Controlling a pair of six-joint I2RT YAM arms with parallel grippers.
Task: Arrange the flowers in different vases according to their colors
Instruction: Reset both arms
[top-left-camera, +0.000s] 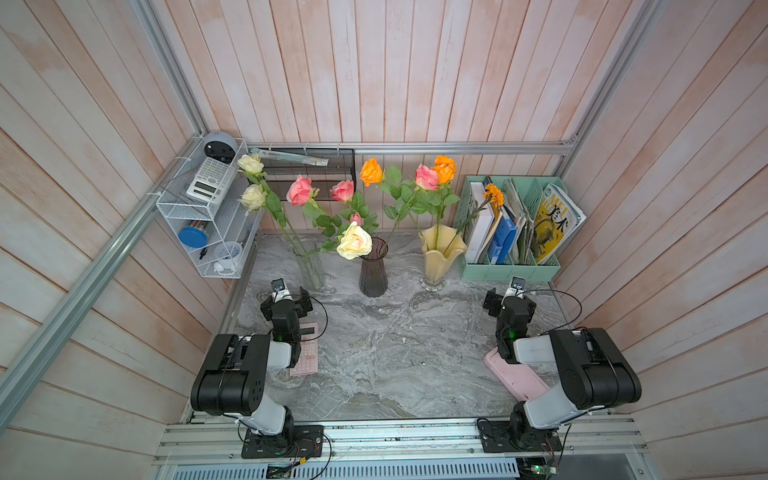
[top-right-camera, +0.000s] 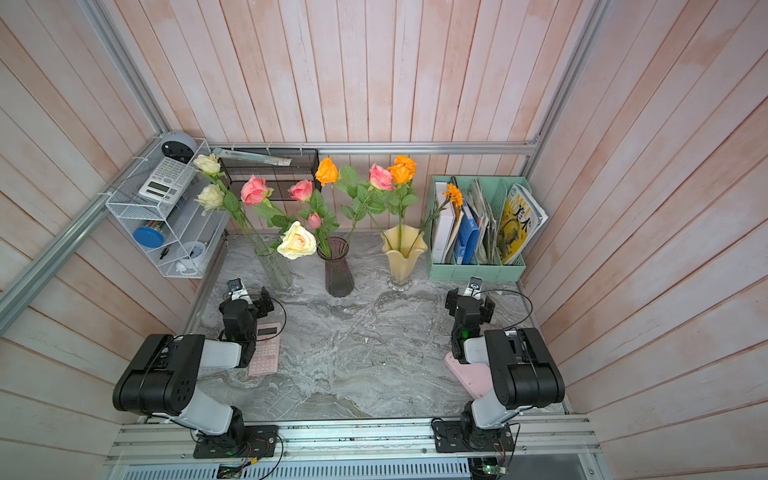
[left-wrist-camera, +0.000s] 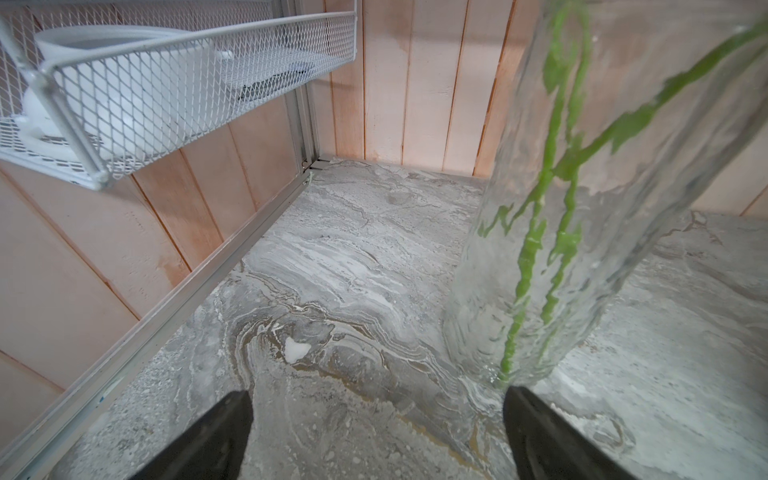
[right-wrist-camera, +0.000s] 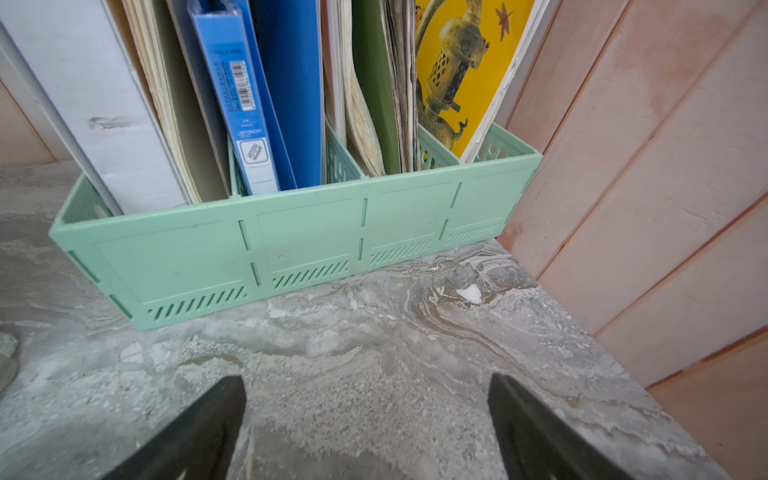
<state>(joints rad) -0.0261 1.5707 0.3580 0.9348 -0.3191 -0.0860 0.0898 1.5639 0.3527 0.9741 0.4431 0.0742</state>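
Starting at the left wall, the white wire shelf (top-left-camera: 208, 216) hangs in the corner. Just below it your left fingers (left-wrist-camera: 208, 440) stand wide apart over the bare marble surface (top-left-camera: 395, 332), holding nothing (one tip sits right by the foot of the clear glass vase (top-left-camera: 311, 266), though whether it touches the glass cannot be told). A pink calculator (top-left-camera: 306, 351) lies flat under that arm. The clear glass vase stands upright with three green stems inside, seen through the glass in the left wrist view. The cream roses (top-left-camera: 250, 164) rise from it, two leaning toward the shelf and a larger cream rose (top-left-camera: 354, 242) drooping toward the purple vase (top-left-camera: 373, 270). That vase stands near it, in the middle of the row, with pink roses (top-left-camera: 300, 190) rising over it. Further right, an orange rose (top-left-camera: 370, 171), another pink rose (top-left-camera: 427, 177) and an orange bloom (top-left-camera: 444, 168) crowd together, and you cannot tell from the top views which mouth each stem ends in. The yellow vase (top-left-camera: 440, 253) is upright, and a small orange flower (top-left-camera: 493, 194) leans out of it toward the mint-green file holder (top-left-camera: 511, 270). Your right fingers (right-wrist-camera: 199, 436) are likewise spread wide and empty above bare surface, facing the holder's front wall without touching it. A pink tray (top-left-camera: 519, 380) lies under that arm.
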